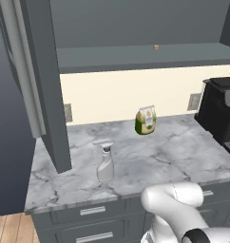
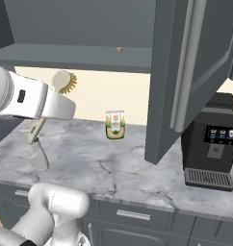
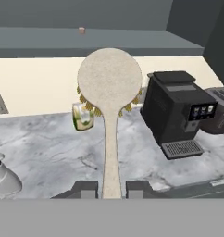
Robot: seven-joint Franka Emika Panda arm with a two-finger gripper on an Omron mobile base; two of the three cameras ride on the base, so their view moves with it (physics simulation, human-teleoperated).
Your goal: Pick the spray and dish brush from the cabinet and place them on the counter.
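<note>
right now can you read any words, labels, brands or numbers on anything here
No text reads clearly.
Green-and-cream pouch: a printed label with an orange mark, too blurred to read.
Coffee machine: small lit icons on its front panel, too small to read.
Spray bottle: no label seen.
Dish brush, held in the shut gripper: no marking.
Cabinet and counter: none.
</note>
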